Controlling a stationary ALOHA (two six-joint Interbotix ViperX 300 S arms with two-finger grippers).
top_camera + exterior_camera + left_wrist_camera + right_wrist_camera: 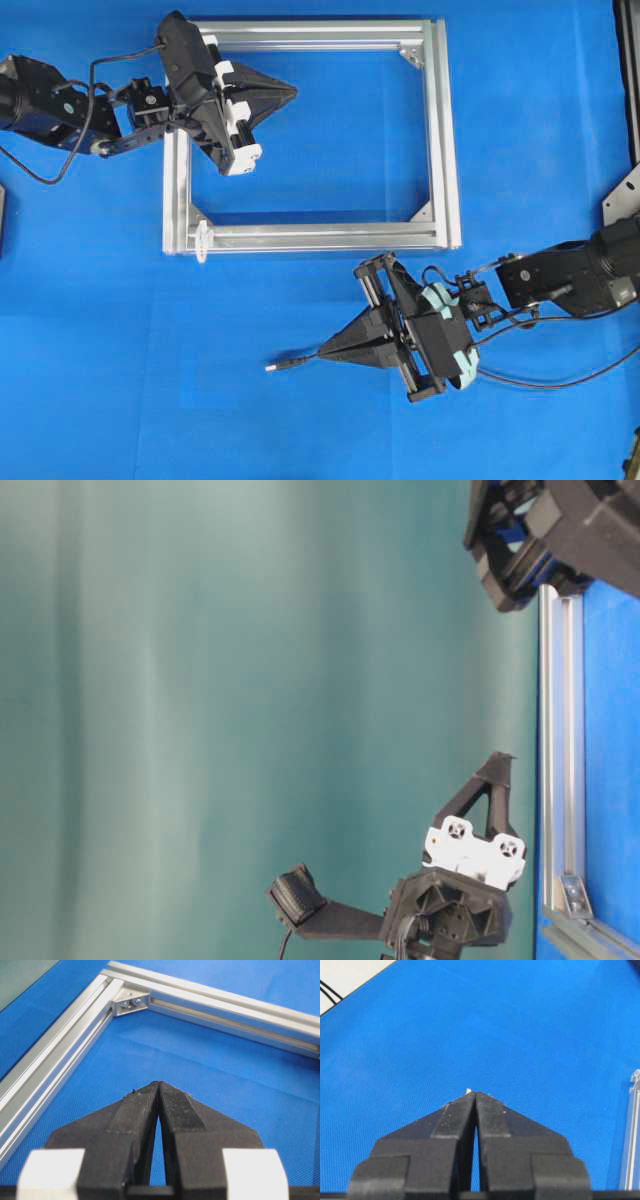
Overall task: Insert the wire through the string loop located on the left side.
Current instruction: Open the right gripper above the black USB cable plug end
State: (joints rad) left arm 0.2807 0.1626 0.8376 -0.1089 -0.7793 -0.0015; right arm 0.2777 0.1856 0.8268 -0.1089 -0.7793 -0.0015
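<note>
Right tool (325, 351) closed, empty; wire (285, 364) plug just beyond tips.

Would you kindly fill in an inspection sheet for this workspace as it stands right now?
Surface: blue cloth covers the table.
Job's things: wire, plug end on the cloth just beyond the right claw's tip; string loop at the aluminium frame's lower-left corner in the overhead view.
Clutter: nothing seen.
Grippers: left claw shut, empty, over the frame's upper-left area; right claw shut, below the frame; whether it pinches the wire cannot be told.
Cables: arm cables loop beside each arm.
Surroundings: teal backdrop in the table-level view.
</note>
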